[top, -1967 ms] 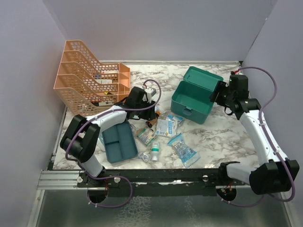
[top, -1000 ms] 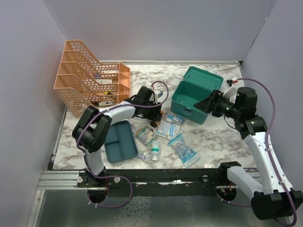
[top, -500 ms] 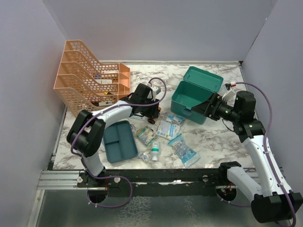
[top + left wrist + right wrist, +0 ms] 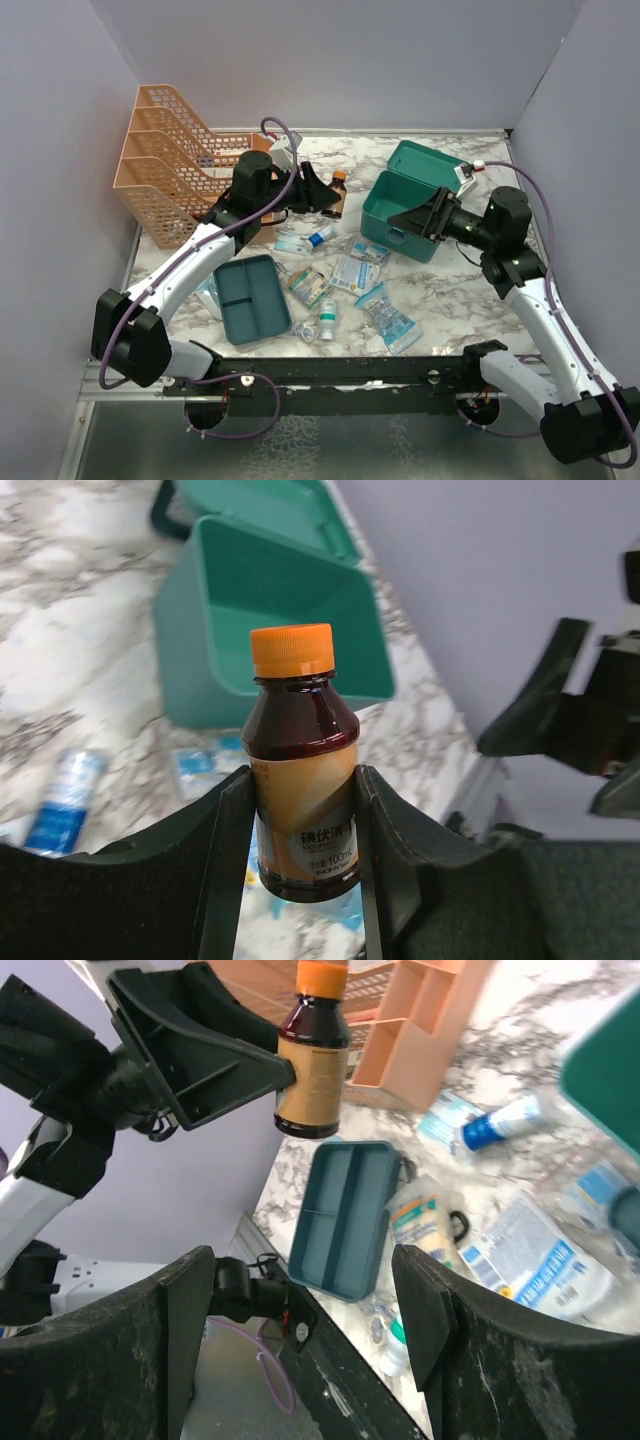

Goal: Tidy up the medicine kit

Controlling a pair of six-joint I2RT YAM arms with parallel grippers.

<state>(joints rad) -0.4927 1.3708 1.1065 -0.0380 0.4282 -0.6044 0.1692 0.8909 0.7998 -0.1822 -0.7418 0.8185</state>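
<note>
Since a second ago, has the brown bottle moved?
Yes. Held in the left gripper, the brown bottle has left the packet pile and moved farther from the teal tray, toward the medicine kit.

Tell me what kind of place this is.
Most likely a robotics lab test cell, not a clinic. Plain walls box in a marble-patterned table. A left arm and right arm are bolted at its near edge. A medicine kit and loose supplies are staged on it.

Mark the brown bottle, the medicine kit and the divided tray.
brown bottle (image 4: 300,730), left wrist view, on its dark glass shoulder.
medicine kit (image 4: 398,228), top external view, on its front wall.
divided tray (image 4: 252,300), top external view, near its middle.
</note>
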